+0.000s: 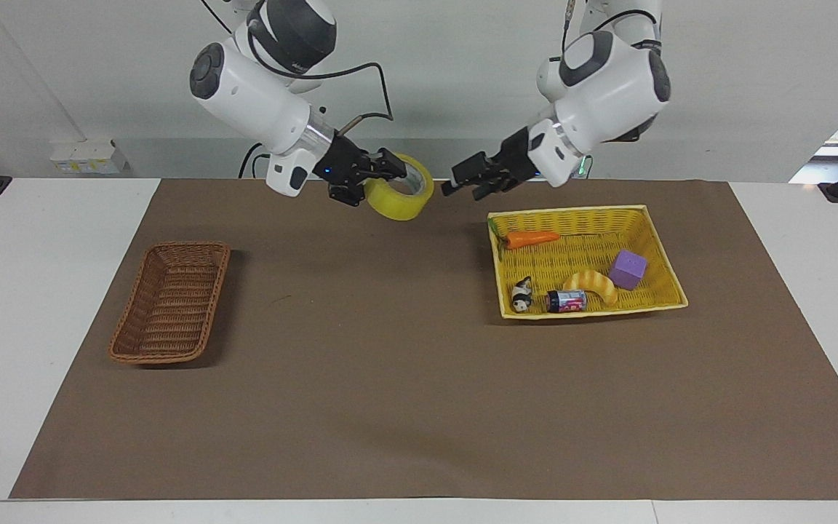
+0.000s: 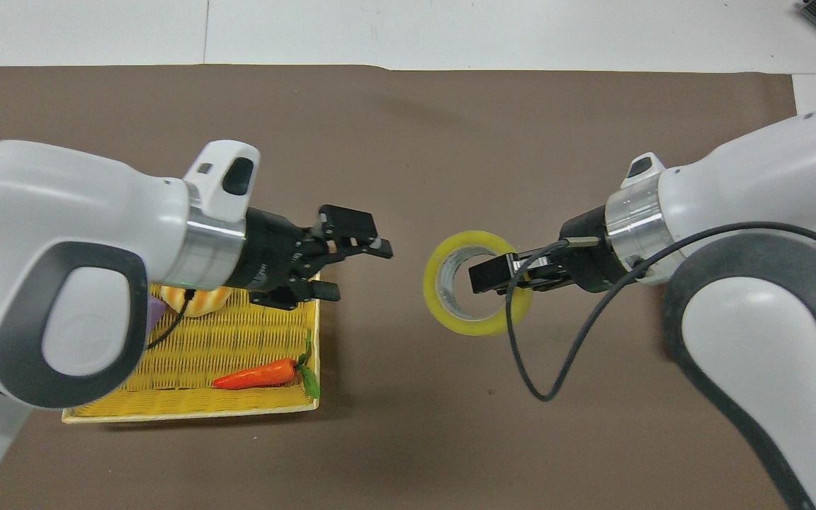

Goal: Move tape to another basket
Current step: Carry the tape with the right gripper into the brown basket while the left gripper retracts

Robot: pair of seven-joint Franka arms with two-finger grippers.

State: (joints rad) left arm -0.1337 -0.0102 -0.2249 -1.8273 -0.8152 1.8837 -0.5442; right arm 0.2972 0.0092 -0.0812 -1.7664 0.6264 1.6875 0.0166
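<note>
The worktop (image 1: 419,451) carries a yellow basket (image 1: 663,251) toward the left arm's end and the brown wicker basket (image 1: 172,302) toward the right arm's end. The right pincer (image 1: 388,166) is clamped on the tape (image 1: 397,204), which hangs in the air over the mat between both baskets. The left pincer (image 1: 460,182), fingers spread and holding nothing, hangs just beside the yellow basket's corner nearest the robots.

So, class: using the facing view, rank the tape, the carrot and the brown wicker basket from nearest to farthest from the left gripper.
From the left gripper:
1. Tape, held up by the right gripper.
2. Carrot, in the yellow basket.
3. Brown wicker basket, at the right arm's end.
</note>
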